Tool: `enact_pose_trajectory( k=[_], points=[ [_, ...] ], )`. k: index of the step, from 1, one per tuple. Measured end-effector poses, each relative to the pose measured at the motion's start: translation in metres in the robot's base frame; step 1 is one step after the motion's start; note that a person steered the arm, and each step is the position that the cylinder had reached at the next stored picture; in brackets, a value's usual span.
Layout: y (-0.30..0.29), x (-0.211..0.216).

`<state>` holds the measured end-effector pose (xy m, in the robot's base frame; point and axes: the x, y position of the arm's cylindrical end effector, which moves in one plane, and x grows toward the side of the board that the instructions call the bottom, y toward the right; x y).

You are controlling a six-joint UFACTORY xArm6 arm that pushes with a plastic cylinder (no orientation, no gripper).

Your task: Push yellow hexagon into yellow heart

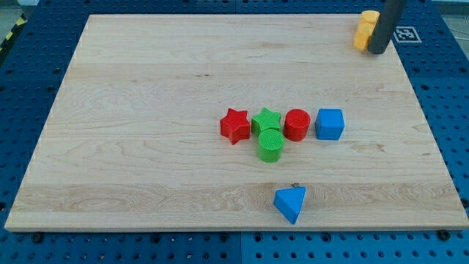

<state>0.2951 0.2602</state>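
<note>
Two yellow blocks sit close together at the view's top right corner of the wooden board [146,110]. One yellow block [369,16] is nearer the top edge and the other yellow block [361,36] is just below it. The dark rod hides their right sides, so I cannot tell which is the hexagon and which the heart. My tip [378,51] rests on the board against the lower right of the yellow blocks.
In the middle stand a red star [234,125], a green star [267,119], a green cylinder [270,145], a red cylinder [297,125] and a blue cube [330,124]. A blue triangle [291,203] lies lower down. A black-and-white marker [405,34] is at the board's top right.
</note>
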Motion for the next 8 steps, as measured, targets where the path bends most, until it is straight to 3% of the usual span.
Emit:
enact_pose_trajectory(
  k=[3, 8],
  points=[
    [0.017, -0.003],
    [-0.015, 0.010]
  ],
)
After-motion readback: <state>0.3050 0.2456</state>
